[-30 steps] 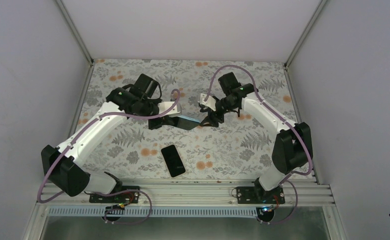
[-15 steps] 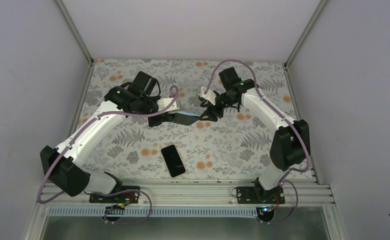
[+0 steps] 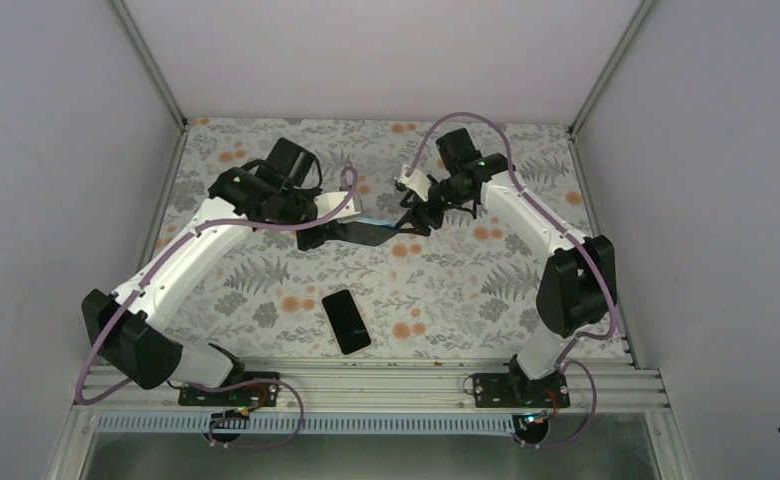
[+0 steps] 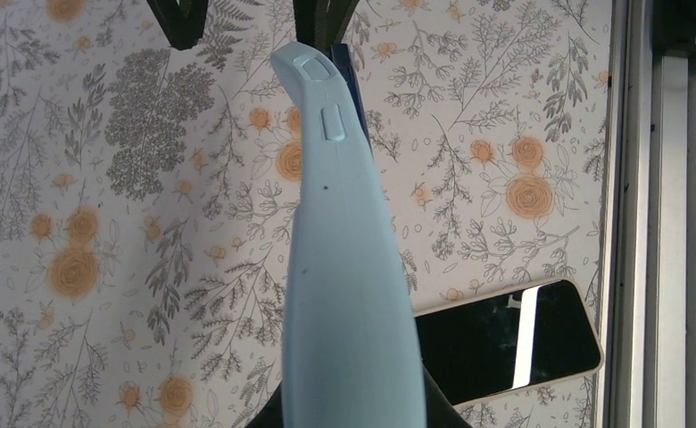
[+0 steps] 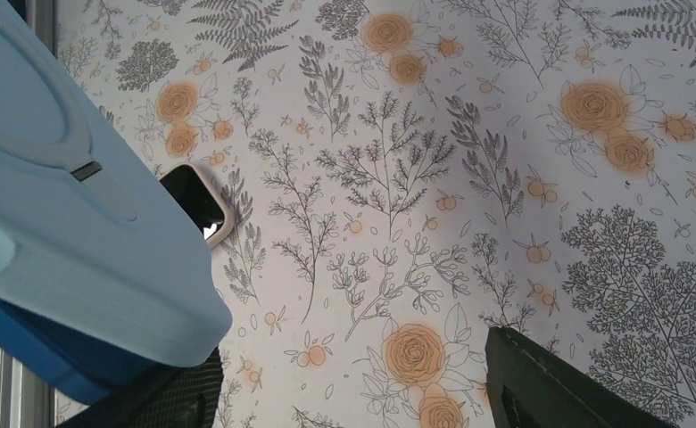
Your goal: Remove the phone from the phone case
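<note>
phone point(image 3: 346, 320) was still partly in the phone case point(image 3: 371, 234) at this point, so the main bit of the job didn't look done to me. another phone lay flat and screen up on the flowery tabletop point(image 3: 446, 290), near the front edge, roughly between the two arm bases and well apart from the case. the case was up in the air further back, between the two arms. left hand point(image 3: 331, 235) was clamped on one end of it: in the left wrist view the pale blue shell came straight out from between its fingers and curved away, with a dark blue phone still in it as far as i could see. right hand point(image 3: 413, 220) was at the other end, fingers spread wide in its own wrist view, with the case edge just beside one finger and not pinched by anything, so i'd call that one open and not holding. whether it actually touched the case i couldn't tell. what was left was the main bit: pulling the phone out of the case.
</note>
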You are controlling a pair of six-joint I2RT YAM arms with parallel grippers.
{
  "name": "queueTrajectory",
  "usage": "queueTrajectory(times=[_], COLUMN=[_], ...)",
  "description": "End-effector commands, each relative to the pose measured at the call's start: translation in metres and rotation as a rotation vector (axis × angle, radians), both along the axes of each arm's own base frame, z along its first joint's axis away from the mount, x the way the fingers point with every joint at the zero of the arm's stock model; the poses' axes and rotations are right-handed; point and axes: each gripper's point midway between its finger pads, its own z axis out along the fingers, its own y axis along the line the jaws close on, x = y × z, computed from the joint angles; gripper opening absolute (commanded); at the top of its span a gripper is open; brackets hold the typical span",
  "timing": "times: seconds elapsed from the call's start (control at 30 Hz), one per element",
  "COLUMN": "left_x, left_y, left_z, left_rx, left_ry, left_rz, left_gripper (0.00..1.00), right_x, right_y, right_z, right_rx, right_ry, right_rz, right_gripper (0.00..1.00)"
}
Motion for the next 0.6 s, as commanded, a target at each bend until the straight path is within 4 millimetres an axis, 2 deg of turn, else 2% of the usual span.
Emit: queueTrajectory(times=[0.0,0.1,0.23,0.33,0.5,0.57], left_x=[-0.047,-0.048,-0.039,-0.025,0.016,0.037], left_y=[-0.042,-0.047,-0.050,-0.052,-0.045,-0.038], left_z=[0.026,0.032,0.035,0.041,0.044,0.052], left_rx=[-0.202,-0.219,-0.218,-0.214,-0.190,-0.210], left_ry=[0.099,0.076,0.016,-0.062,-0.202,-0.269], left_rz=[-0.244,-0.259,-0.251,-0.226,-0.125,-0.064], left_gripper=[0.02,0.02,0.02,0.02,0.02,0.02], right_x=[0.032,0.026,-0.014,-0.039,-0.072,-0.081], right_y=[0.029,0.038,0.058,0.067,0.070,0.072], right_z=[0.040,0.040,0.048,0.051,0.058,0.056], right_rx=[0.151,0.170,0.242,0.287,0.376,0.389], right_ry=[-0.126,-0.102,-0.032,0.012,0.144,0.208], right_rz=[0.005,0.049,0.244,0.349,0.496,0.512], right_gripper=[0.73,0.74,0.76,0.76,0.72,0.69])
